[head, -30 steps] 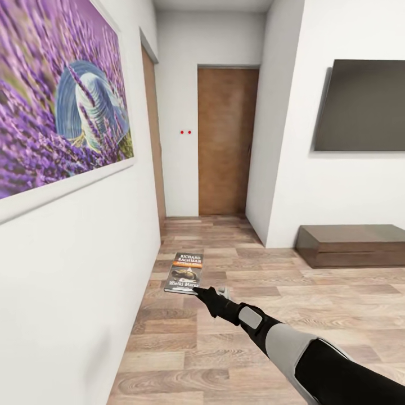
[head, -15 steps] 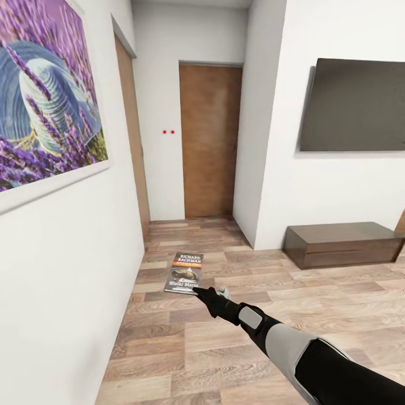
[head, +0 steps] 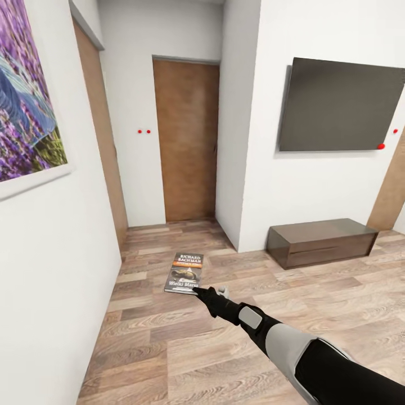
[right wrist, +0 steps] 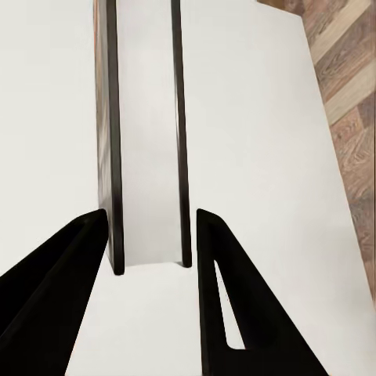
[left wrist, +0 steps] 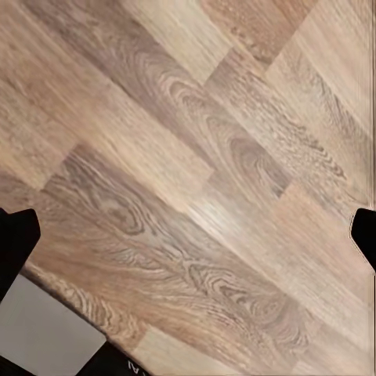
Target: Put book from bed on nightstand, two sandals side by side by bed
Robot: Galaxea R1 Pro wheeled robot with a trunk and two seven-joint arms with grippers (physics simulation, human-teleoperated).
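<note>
Book (head: 184, 273), thin flat paperback, pinched edge-on by right tool (head: 198, 291), left tool seemingly spread wide

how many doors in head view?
3: door at the hall's end, door on the hall's left wall, and a door edge far right, cut off by the frame.

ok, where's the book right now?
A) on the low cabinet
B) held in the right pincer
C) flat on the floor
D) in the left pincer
B: in the head view the book sits at the right pincer tip, and the right wrist view shows the fingers straddling its edge.
</note>
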